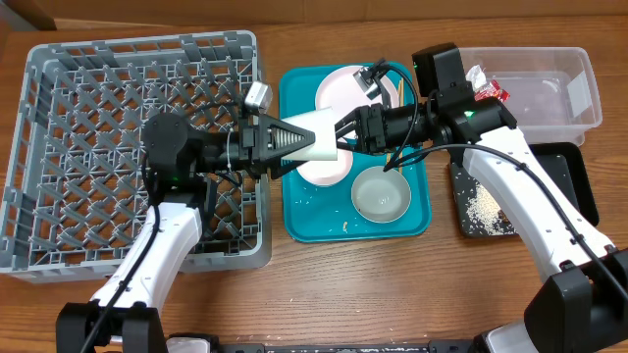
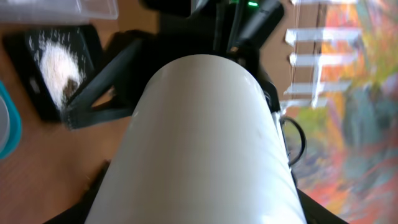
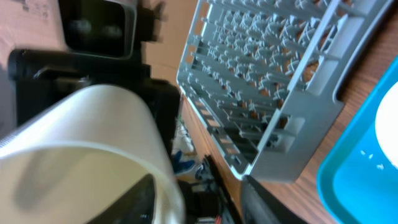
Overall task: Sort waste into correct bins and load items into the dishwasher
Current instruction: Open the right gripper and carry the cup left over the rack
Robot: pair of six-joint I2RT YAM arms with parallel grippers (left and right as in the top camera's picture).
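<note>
A tall white cup point(image 1: 319, 137) lies sideways in the air over the left edge of the teal tray point(image 1: 294, 221), between both grippers. My left gripper point(image 1: 289, 142) is shut on its base end; the cup fills the left wrist view point(image 2: 205, 137). My right gripper point(image 1: 345, 132) is at its mouth. In the right wrist view one finger sits inside the cup's rim point(image 3: 93, 124) and the other stands well clear of the wall, so that gripper point(image 3: 199, 199) is open. The grey dish rack point(image 1: 137, 44) is at the left, with no dishes in it.
The teal tray holds a white plate point(image 1: 339, 88), a bowl point(image 1: 381, 196), another dish point(image 1: 324, 175) under the cup, and chopsticks point(image 1: 400, 88). The clear tub point(image 1: 579, 88) holds the red wrapper point(image 1: 489, 90). The black tray point(image 1: 574, 172) holds rice point(image 1: 483, 208).
</note>
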